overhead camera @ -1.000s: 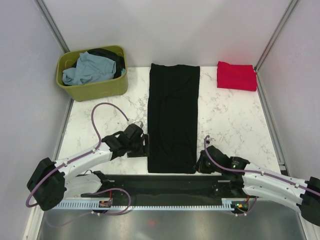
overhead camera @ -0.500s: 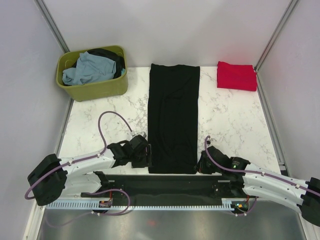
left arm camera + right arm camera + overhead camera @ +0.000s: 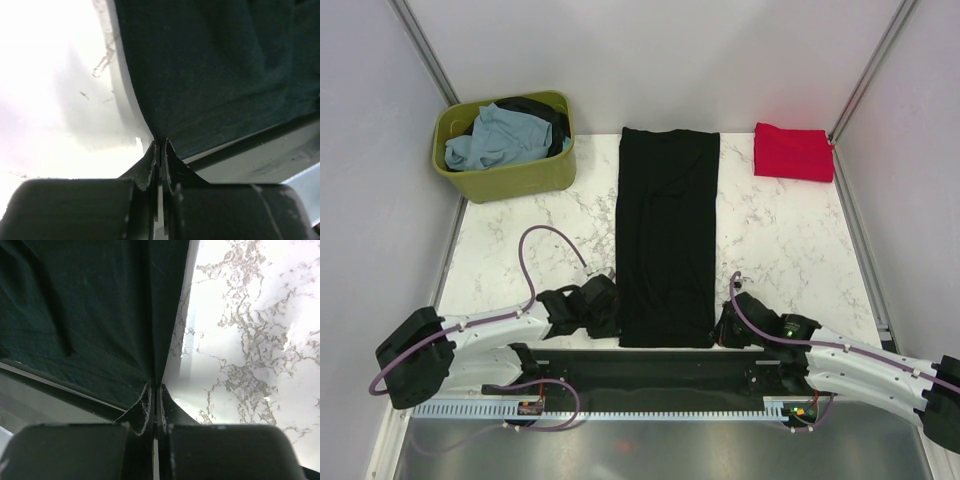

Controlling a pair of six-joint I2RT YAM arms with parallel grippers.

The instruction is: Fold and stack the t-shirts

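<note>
No lettering, label, brand mark, number or sign can be read anywhere in the top view or in either wrist view.

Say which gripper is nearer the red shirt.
Right. The right gripper holds the black shirt's near right corner, on the red shirt's side; the left gripper holds the near left corner.

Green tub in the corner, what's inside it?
A crumpled pale blue-grey shirt lies on top, with dark cloth behind it. Whatever sits beneath them, deeper in the tub, is covered.
</note>
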